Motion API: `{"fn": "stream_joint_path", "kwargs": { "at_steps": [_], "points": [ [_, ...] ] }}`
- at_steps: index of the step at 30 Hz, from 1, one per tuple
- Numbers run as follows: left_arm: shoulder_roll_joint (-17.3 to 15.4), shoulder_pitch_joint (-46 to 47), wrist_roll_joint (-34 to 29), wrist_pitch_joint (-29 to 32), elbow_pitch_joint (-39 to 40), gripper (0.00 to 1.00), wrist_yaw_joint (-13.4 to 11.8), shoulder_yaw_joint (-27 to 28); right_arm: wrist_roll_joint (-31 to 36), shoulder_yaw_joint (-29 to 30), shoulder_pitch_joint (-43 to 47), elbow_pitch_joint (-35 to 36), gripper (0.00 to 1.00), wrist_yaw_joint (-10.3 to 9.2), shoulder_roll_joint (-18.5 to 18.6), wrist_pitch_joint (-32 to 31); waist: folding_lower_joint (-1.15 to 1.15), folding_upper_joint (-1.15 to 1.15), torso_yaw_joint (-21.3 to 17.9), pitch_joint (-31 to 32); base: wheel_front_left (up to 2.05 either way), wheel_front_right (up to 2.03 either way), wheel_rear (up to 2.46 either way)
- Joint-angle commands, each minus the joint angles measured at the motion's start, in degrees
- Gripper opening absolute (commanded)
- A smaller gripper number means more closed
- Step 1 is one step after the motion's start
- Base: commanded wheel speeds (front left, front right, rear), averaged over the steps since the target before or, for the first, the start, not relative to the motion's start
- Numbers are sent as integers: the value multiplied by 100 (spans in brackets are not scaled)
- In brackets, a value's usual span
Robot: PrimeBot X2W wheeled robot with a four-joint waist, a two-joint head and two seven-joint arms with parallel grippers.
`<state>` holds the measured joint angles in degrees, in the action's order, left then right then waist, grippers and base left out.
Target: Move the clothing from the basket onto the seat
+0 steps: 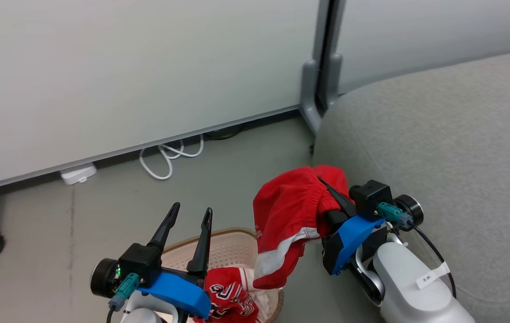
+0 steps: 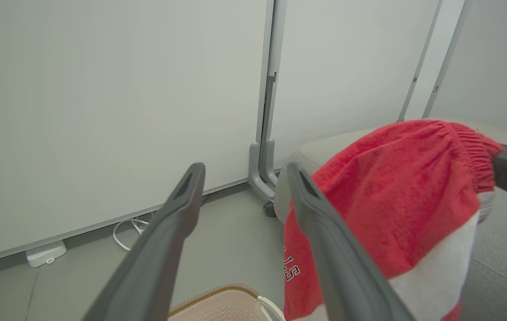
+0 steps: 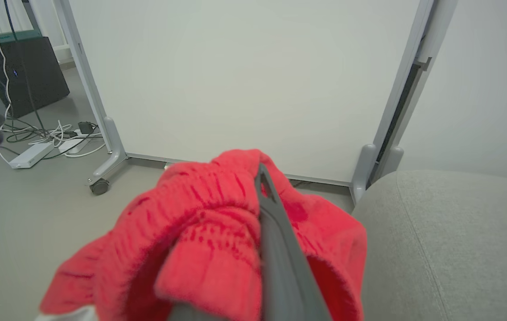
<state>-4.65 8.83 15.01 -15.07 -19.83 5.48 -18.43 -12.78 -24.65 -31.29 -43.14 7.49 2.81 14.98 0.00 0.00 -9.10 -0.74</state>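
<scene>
Mostly buried, the right gripper (image 1: 330,192) is clamping red white-striped shorts (image 1: 286,211) beside the grey fabric seat (image 1: 438,134); the left gripper (image 1: 192,214) is hovering spread, empty, partly hiding a red jersey (image 1: 228,292) in the cream perforated basket (image 1: 232,251).

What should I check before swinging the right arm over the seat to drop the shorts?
1. Grip: right gripper shut on the waistband of the shorts: ok.
2. Shorts above the seat: not ok, they hang beside its edge.
3. Hem free of the basket rim: cannot tell, the hem hangs low near it.
4. Path: left gripper open, empty, on the side away from the seat: ok.
5. Basket emptied: not ok, the jersey lies inside.
</scene>
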Motion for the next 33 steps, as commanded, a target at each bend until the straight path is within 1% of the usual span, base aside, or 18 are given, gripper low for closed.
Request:
{"fn": "stream_joint_path", "kwargs": {
  "at_steps": [1, 6, 7, 11, 17, 27, 33],
  "points": [
    [19, 1, -53, -15, -68, 100, 25, 59, -16, 9, 51, 45, 0, 1, 15, 31, 0, 0, -367, -54, 0, 0, 0],
    [55, 69, -79, -16, -174, 100, 46, 165, 29, 72, 103, 56, 0, 1, 14, 30, 0, 0, -813, -98, 0, 0, 0],
    [55, 69, -79, -16, -174, 100, 46, 165, 29, 72, 103, 56, 0, 1, 14, 30, 0, 0, -813, -98, 0, 0, 0],
    [74, 77, -99, -16, -245, 100, 53, 257, 31, 91, 124, 84, 0, 1, 14, 31, 0, 0, -1151, -152, 0, 0, 0],
    [96, 125, -126, -15, -325, 100, 55, 404, 65, 194, 139, 55, 0, 1, 13, 30, 0, 0, -1533, -253, 0, 0, 0],
    [108, 190, -216, -16, -379, 100, 110, 495, 2, 200, 211, 167, 0, 1, 11, 29, 0, 0, -1981, -364, 0, 0, 0],
    [114, 161, -250, -15, -370, 100, 144, 542, -33, 190, 257, 200, 0, 1, 11, 30, 0, 0, -2097, -394, 0, 0, 0]
  ]
}}
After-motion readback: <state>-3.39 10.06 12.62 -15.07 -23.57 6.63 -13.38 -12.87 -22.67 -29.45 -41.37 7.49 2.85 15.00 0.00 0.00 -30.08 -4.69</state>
